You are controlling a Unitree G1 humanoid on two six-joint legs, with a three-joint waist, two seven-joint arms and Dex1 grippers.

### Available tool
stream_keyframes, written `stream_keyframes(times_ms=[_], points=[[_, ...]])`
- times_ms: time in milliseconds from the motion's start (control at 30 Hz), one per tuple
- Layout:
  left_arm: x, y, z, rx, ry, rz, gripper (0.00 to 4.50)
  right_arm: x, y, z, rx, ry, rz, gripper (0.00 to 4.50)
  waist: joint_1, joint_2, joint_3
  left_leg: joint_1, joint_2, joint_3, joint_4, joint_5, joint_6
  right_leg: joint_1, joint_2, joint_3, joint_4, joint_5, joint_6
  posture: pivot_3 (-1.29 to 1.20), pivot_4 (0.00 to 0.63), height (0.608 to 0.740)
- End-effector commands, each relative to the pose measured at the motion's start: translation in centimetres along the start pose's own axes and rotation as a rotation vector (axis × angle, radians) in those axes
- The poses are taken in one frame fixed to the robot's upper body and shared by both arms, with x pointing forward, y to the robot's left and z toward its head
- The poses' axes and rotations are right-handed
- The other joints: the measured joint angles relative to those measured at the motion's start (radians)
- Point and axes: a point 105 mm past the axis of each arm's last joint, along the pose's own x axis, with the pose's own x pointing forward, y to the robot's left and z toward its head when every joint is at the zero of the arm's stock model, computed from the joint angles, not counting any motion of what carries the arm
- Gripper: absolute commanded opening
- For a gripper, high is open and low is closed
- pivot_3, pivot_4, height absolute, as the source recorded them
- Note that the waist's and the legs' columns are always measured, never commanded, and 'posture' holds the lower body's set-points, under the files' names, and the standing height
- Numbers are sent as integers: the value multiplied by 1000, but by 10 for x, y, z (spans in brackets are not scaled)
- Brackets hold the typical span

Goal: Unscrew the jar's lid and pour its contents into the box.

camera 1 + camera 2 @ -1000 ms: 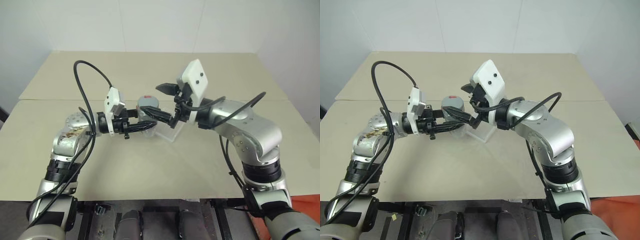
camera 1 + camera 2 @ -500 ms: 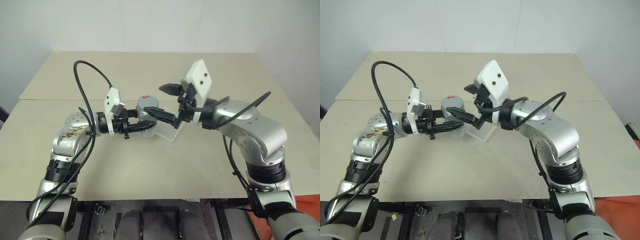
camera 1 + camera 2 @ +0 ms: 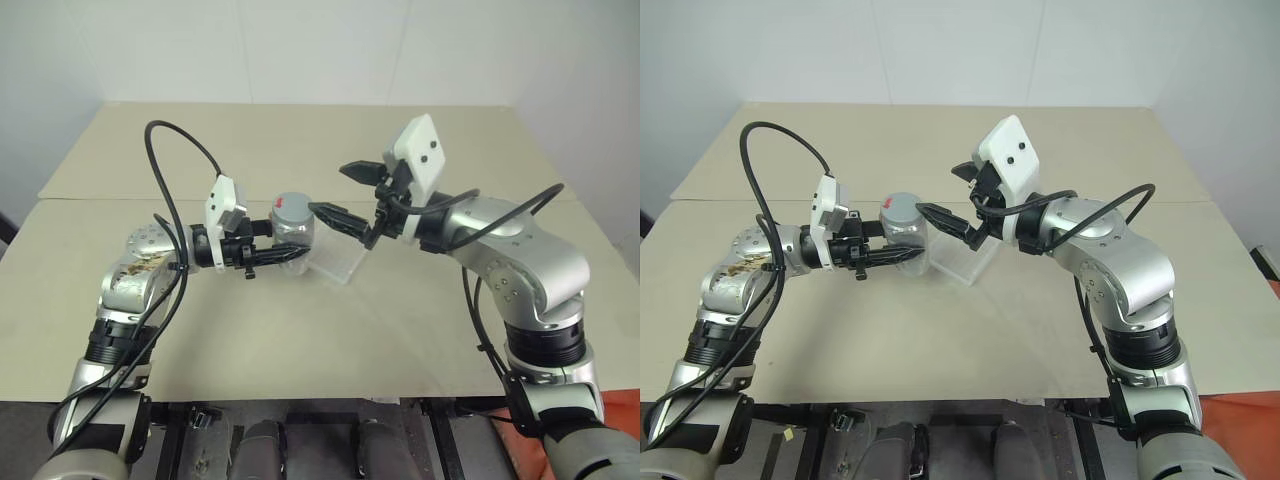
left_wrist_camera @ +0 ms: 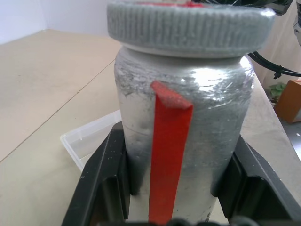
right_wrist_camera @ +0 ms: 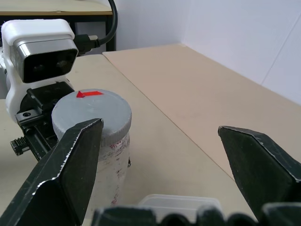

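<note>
A wide beige table (image 3: 300,330) fills the scene, with a seam running across it and a white wall behind. The two arms meet above its middle, black cables looping from each wrist.

The box (image 3: 338,262), clear and shallow, rests on the table just beside and below the two grippers; part of it shows in the left wrist view to the left of the jar, and part of its rim shows at the base of the right wrist view.

The left gripper (image 3: 290,240) reaches in from the left and is clamped on the jar (image 3: 294,232), held upright above the table next to the box. In the left wrist view its black fingers (image 4: 101,179) press both sides of the jar, and a red strip runs up the jar's front.

The right gripper (image 3: 345,195) stands with its fingers spread wide, apart from the jar; one finger tip points toward the lid from the right.

The lid (image 5: 91,115), grey with a small red mark on top, sits on the jar.

The jar's wall looks cloudy, so the contents cannot be made out, and the left fingers hide its lower part.
</note>
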Motion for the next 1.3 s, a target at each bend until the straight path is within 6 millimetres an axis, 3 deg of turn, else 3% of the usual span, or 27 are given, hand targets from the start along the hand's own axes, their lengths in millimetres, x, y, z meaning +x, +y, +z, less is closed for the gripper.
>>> stream_keyframes(times_ms=[33,367,733,933,1067,1300], points=[[-1,-5,20,68,-53,-31,1953,-2,-7,4,-22,-11,-30,4472,0,0,0,0,0,0,0,0,0,0,0,0,0,0,0,0,150,740],[-1,-7,21,70,-56,-42,1953,0,-9,4,-31,-13,-36,4472,1,0,0,0,0,0,0,0,0,0,0,0,0,0,0,0,150,740],[-2,-1,16,55,-45,-21,1953,-17,-16,26,69,-125,9,4472,1,0,0,0,0,0,0,0,0,0,0,0,0,0,0,0,150,740],[1,-1,13,40,-44,-33,1953,-17,0,37,152,-180,146,4472,-1,0,0,0,0,0,0,0,0,0,0,0,0,0,0,0,150,740],[6,0,12,40,-43,-51,1953,-5,20,33,155,-158,226,4472,0,0,0,0,0,-1,0,0,0,0,0,0,0,0,0,0,150,740],[10,2,14,55,-39,-70,1953,11,31,25,146,-119,235,4472,1,0,0,0,0,0,0,0,0,0,0,0,1,0,0,0,150,740]])
